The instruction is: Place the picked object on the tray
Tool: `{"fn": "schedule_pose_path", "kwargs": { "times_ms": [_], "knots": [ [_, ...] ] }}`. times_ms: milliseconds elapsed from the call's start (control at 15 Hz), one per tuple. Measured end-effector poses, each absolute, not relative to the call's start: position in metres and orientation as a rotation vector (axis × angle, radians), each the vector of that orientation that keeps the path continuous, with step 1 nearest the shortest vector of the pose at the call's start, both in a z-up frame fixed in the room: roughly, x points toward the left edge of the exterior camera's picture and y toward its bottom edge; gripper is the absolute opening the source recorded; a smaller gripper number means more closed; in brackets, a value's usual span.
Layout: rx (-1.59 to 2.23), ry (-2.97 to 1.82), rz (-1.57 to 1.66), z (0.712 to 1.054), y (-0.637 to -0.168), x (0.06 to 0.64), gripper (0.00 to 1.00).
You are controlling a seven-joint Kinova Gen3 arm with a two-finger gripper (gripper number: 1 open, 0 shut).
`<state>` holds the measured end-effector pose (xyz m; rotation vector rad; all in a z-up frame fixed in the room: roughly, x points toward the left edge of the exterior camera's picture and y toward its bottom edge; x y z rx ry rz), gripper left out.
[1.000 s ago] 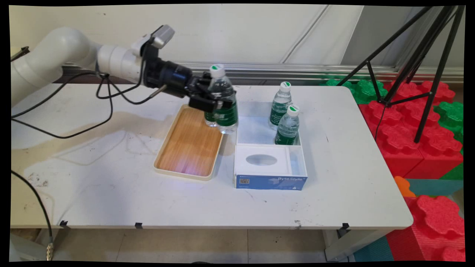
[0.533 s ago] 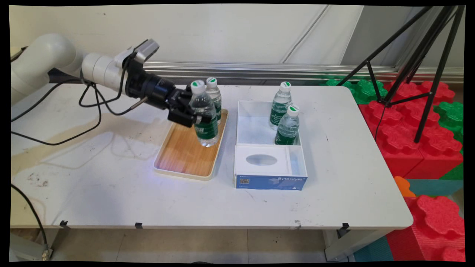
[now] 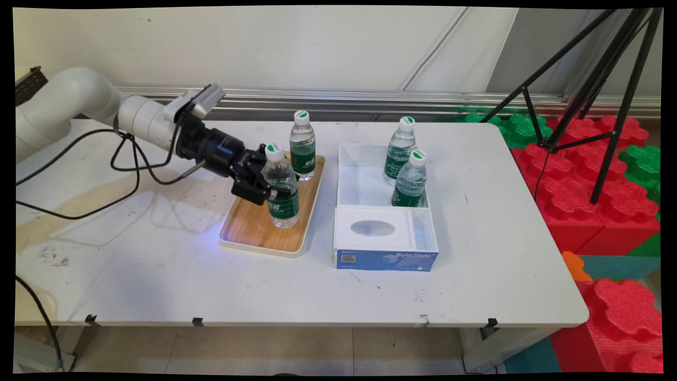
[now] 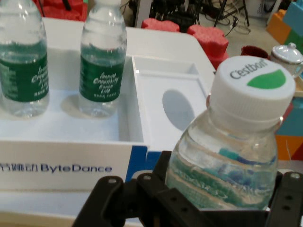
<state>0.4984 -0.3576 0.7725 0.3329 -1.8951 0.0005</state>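
I see the hand (image 3: 271, 194) pinching a bottle (image 3: 281, 186) upright over the tray (image 3: 248, 225) mid-tabletop (image 3: 158, 275). Second bottle (image 3: 302, 146) stands at the tray's far end. Box (image 3: 386, 254) beside holds two more bottles (image 3: 407, 169).

A robotics lab or test room: a white robot arm (image 3: 79, 106) trailing black cables (image 3: 127, 174) reaches over a scuffed white bench (image 3: 476, 264), a black camera tripod (image 3: 597, 95) stands beside it, and big red and green foam blocks (image 3: 582, 174) pile against the bare wall.
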Motion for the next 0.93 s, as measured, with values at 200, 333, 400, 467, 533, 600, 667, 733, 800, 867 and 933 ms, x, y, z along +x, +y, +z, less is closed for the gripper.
{"fn": "schedule_pose_path", "kwargs": {
  "times_ms": [200, 333, 400, 467, 533, 600, 667, 733, 800, 867, 933],
  "knots": [
    [0.342, -1.913, -0.005, 0.759, -0.357, 0.5, 0.0],
    [0.349, -1.923, -0.007, 0.751, -0.358, 0.499, 0.0],
    [0.352, -1.926, -0.007, 0.748, -0.358, 0.499, 0.0],
    [0.354, -1.928, -0.007, 0.746, -0.359, 0.498, 0.0],
    [0.357, -1.93, -0.007, 0.743, -0.359, 0.497, 0.0],
    [0.36, -1.932, -0.007, 0.74, -0.36, 0.496, 0.0],
    [0.363, -1.932, -0.005, 0.738, -0.36, 0.495, 0.0],
    [0.366, -1.931, -0.003, 0.736, -0.361, 0.494, 1.0],
    [0.368, -1.93, 0.0, 0.734, -0.361, 0.493, 1.0],
    [0.371, -1.929, 0.002, 0.733, -0.362, 0.493, 1.0],
    [0.373, -1.929, 0.003, 0.731, -0.362, 0.492, 1.0]
  ]
}}
